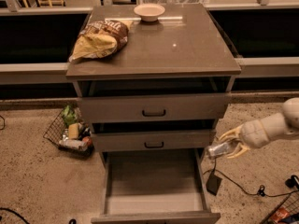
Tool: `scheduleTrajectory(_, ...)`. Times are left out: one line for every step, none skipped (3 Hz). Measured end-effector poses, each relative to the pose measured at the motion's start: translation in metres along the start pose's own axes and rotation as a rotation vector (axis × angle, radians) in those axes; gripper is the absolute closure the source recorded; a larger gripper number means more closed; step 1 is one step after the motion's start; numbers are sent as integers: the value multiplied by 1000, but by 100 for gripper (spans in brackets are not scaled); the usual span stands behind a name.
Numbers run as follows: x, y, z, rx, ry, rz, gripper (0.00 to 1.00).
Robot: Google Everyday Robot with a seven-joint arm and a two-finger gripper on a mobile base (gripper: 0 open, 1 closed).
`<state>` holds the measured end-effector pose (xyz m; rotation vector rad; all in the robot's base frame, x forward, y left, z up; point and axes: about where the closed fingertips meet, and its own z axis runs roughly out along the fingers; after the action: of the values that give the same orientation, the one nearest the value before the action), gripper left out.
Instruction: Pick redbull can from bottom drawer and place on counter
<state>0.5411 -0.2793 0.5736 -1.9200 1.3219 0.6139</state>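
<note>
The redbull can (217, 149) is a small silver can lying sideways in my gripper (230, 144), which is shut on it. The gripper hangs just right of the cabinet, level with the middle drawer's front and above the right rim of the bottom drawer (154, 202). That drawer is pulled far out and its grey inside shows nothing in it. The counter (187, 45) is the grey-brown cabinet top, well above the gripper.
A chip bag (100, 37) lies at the counter's left and a pale bowl (149, 11) at its back edge. Both upper drawers (154, 108) stand slightly open. A wire basket (69, 132) of items sits on the floor left; a black block and cable (214, 183) lie right.
</note>
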Motion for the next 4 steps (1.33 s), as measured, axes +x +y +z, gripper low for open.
scheduleTrajectory(-44,-15,-83,103,37,-63,100)
scheduleTrajectory(-44,-15,-83,103,36,-62,100)
scheduleTrajectory(-70,-47,-73,69,10,-101,100)
scheduleTrajectory(-142,-127,-73,23,50,-234,100)
